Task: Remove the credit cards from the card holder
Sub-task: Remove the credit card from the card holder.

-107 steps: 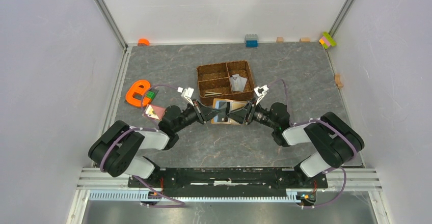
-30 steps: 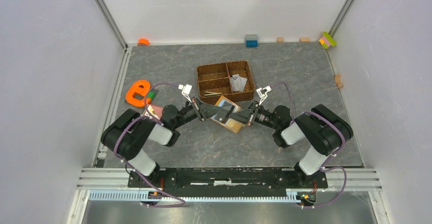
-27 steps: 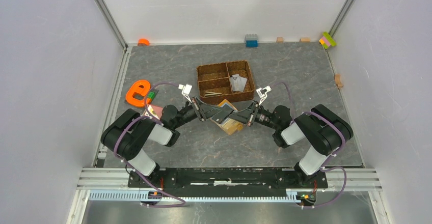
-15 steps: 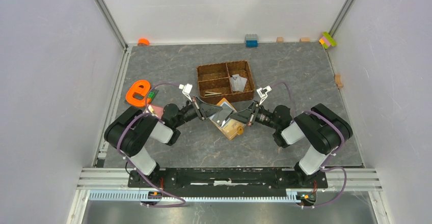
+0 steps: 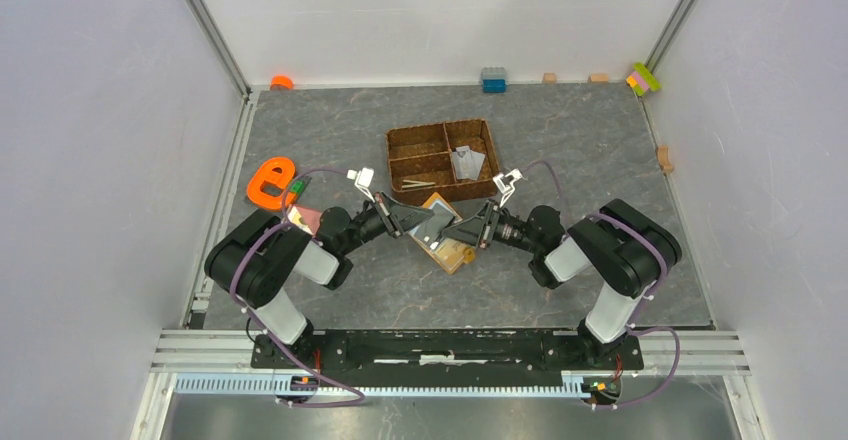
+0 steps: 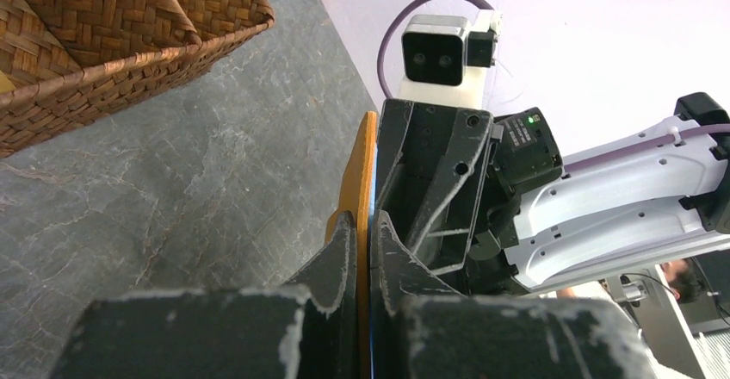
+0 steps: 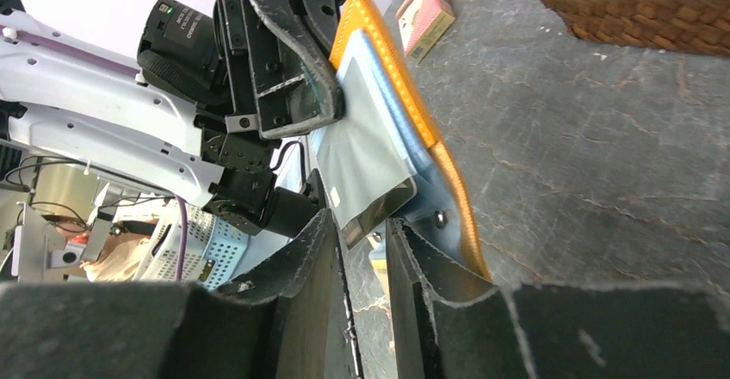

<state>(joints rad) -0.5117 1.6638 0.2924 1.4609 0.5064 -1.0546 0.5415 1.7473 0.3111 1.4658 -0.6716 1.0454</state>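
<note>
Flat orange-tan folding card holder (image 6: 359, 168) pinched edge-on in our clamped left gripper (image 6: 362, 224), pale grey card (image 7: 361, 159) with its corner between the parted fingers of our right gripper (image 7: 361, 228).

My left claw (image 6: 363, 220) pinches the card holder (image 5: 452, 251) open on edge, tilted: orange-tan outside, pale blue lining with a snap. One grey credit card (image 7: 360, 162) sticks partway from its slot.

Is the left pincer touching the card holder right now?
Touching. Left wrist view: the left pincer is shut on the edge of the card holder, no gap visible.
</note>
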